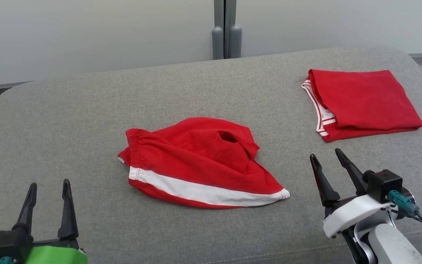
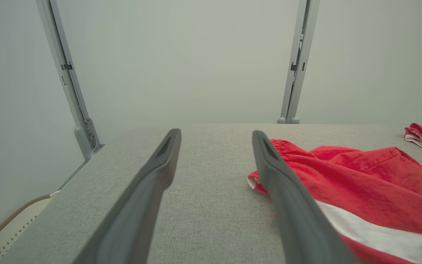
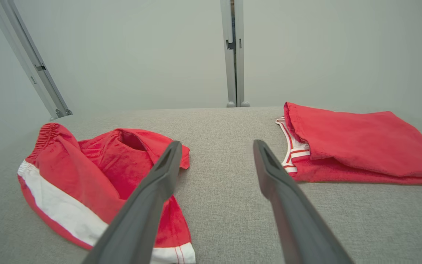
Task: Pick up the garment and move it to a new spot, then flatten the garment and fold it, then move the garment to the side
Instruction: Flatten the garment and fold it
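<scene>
1. Two red garments are seen on one grey, fabric-covered table [image 1: 86,110].
2. The crumpled garment [image 1: 200,161], a pair of red shorts, is laid near the middle of the table. One broad white stripe is seen along its near edge and a gathered waistband at its left end. It is rumpled and not flattened, and one dark opening is seen among its upper folds.
3. The folded garment [image 1: 365,102], red with white-and-red trim at its left edge, is laid flat at the far right of the table, well apart from the crumpled garment.
4. Two end effectors are counted, each with two long dark fingers.
5. The left end effector [image 1: 49,185] is held over the near left of the table. Its fingers are spread wide with nothing between them, and it is kept apart from the crumpled garment.
6. The right end effector [image 1: 325,154] is held over the near right of the table, in front of the gap between the two garments. Its fingers are spread wide and empty, and neither garment is touched.
7. Two grey posts [image 1: 226,40] are seen side by side against the pale wall behind the table.
</scene>
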You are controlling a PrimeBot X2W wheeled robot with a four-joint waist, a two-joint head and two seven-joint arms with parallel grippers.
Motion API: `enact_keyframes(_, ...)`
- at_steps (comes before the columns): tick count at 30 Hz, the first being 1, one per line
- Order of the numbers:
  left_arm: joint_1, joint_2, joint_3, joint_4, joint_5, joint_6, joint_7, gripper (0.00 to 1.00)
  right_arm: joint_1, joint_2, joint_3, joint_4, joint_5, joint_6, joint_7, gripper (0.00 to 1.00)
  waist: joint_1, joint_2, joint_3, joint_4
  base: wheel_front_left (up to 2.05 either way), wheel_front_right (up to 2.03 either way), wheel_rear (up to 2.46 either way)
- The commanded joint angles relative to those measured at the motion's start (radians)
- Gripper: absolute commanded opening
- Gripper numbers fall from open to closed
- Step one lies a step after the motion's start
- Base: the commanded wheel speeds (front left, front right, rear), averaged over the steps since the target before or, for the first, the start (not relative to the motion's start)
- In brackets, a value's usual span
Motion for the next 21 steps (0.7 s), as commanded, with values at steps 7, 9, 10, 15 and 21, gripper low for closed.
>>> enact_keyframes(7,0.087,-0.021,0.040,-0.048,0.074,-0.047,-0.002,1.00,0.055,0.010,-0.061,-0.007,-0.020,0.000,-0.003,1.00,0.0000,0.0000,-0.018,0.012,0.00,0.00,0.00)
enact_keyframes(9,0.087,-0.020,0.034,-0.045,0.085,-0.065,-0.002,1.00,0.064,0.012,-0.069,-0.003,-0.021,0.000,-0.003,1.00,0.0000,0.0000,-0.020,0.017,0.00,0.00,0.00)
enact_keyframes(10,0.086,-0.025,0.035,-0.042,0.083,-0.072,-0.002,1.00,0.069,0.013,-0.071,0.001,-0.019,0.000,-0.003,1.00,0.0000,0.0000,-0.020,0.020,0.00,0.00,0.00)
enact_keyframes(15,0.070,-0.019,0.050,0.022,0.096,-0.087,-0.001,1.00,0.064,0.013,-0.054,0.029,-0.006,0.000,-0.003,1.00,0.0000,0.0000,-0.024,0.020,0.00,0.00,0.00)
enact_keyframes(21,0.066,-0.039,0.078,0.030,0.096,-0.088,-0.001,1.00,0.059,0.013,-0.049,0.035,-0.003,0.000,-0.003,1.00,0.0000,0.0000,-0.030,0.015,0.00,0.00,0.00)
